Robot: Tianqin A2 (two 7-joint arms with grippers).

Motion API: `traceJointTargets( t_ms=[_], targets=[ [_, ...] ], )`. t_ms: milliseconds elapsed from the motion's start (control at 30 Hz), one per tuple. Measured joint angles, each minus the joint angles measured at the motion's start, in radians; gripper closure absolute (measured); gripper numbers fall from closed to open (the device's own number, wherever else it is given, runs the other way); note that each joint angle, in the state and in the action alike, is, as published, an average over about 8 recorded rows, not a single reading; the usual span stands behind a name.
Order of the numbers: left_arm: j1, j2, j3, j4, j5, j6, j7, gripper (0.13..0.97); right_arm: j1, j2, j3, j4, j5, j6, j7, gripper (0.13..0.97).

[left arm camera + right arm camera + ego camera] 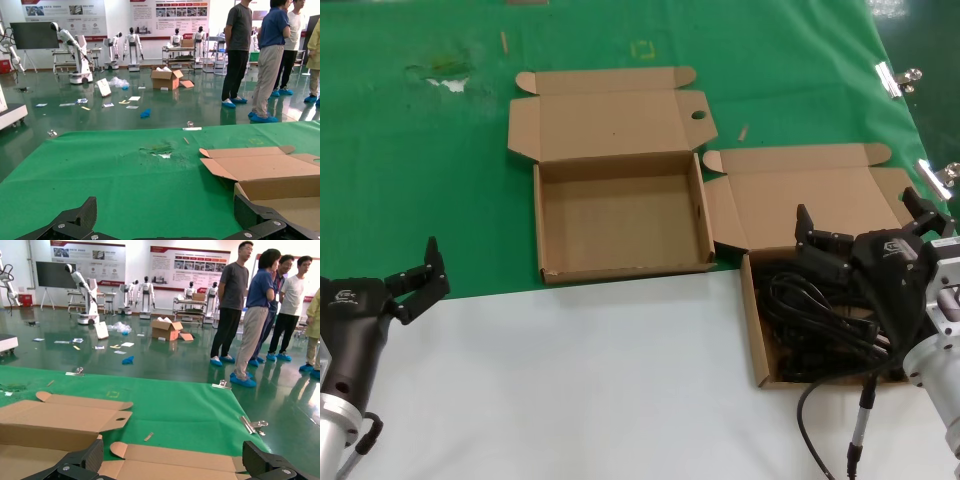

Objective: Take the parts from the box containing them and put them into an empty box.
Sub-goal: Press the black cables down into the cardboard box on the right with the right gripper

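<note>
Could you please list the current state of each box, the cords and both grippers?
Empty box: lid open, nothing inside.
Box containing the parts: lid open, cords inside.
Power cords: coiled, lying in their box.
Left gripper: open, empty, over the green cloth near the white surface.
Right gripper: open, empty, above the cords.

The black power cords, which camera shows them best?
The head view: the coiled black rubber power cords lie in the right brown cardboard box, partly covered by the right claw above them. Neither wrist view shows the cords, only box lids, green cloth and the hall.
</note>
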Motion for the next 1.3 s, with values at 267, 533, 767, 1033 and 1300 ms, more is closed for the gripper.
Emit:
traceJointTargets(
  t_ms=[267, 533, 767, 1033, 1300],
  targets=[
    [0.000, 0.000, 0.000, 0.000, 0.000, 0.000, 0.000, 0.147, 0.000, 0.000, 0.000, 0.000, 0.000, 0.000, 0.000, 0.129],
    [0.000, 0.000, 0.000, 0.000, 0.000, 0.000, 0.000, 0.253, 0.000, 0.000, 0.000, 0.000, 0.000, 0.000, 0.000, 0.129],
    [0.000, 0.000, 0.000, 0.000, 0.000, 0.000, 0.000, 0.333, -0.002, 0.002, -0.008, 0.005, 0.000, 0.007, 0.000, 0.129],
    [0.000, 0.000, 0.000, 0.000, 0.000, 0.000, 0.000, 0.494, -0.011, 0.023, -0.047, 0.023, 0.013, 0.047, -0.003, 0.129],
    [0.000, 0.000, 0.000, 0.000, 0.000, 0.000, 0.000, 0.674, -0.020, 0.069, -0.082, 0.038, 0.048, 0.083, -0.009, 0.129]
  ],
)
